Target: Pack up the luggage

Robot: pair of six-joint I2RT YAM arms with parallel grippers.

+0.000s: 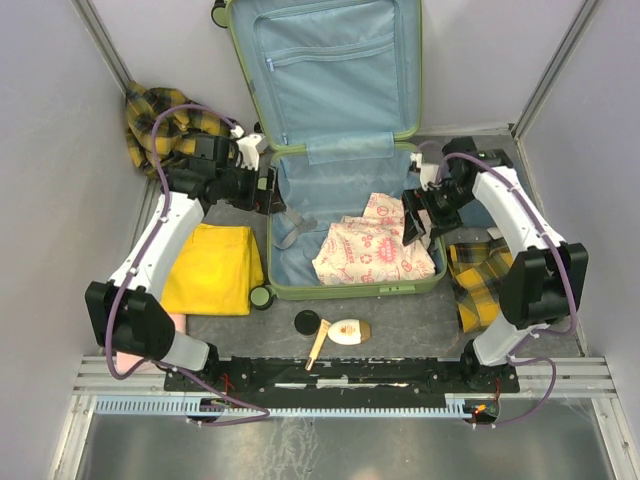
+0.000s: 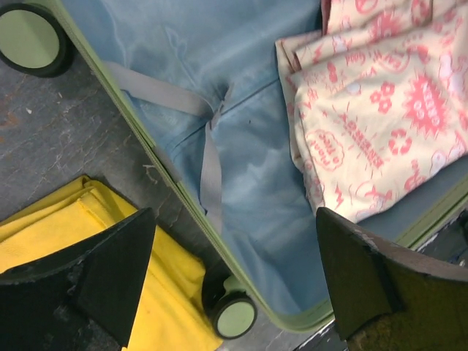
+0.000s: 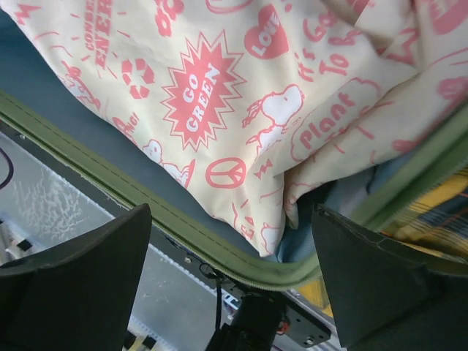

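Observation:
The luggage (image 1: 340,293) lies open on the table, a lime-green suitcase with its blue-lined lid propped against the back wall. A cream cloth with red prints (image 1: 372,248) rests in its lower right half. My left gripper (image 1: 268,190) hovers open over the suitcase's left rim (image 2: 183,186), with nothing between its fingers (image 2: 110,270). My right gripper (image 1: 412,222) stands open above the suitcase's right front corner (image 3: 146,201), just over the edge of the cream cloth (image 3: 241,95) and apart from it.
A folded yellow cloth (image 1: 212,268) lies left of the suitcase by its wheel (image 2: 234,316). Plaid yellow-black cloths lie at the back left (image 1: 160,125) and on the right (image 1: 480,280). A black round item (image 1: 308,322), a cream bottle (image 1: 348,331) and a wooden stick (image 1: 317,345) lie in front.

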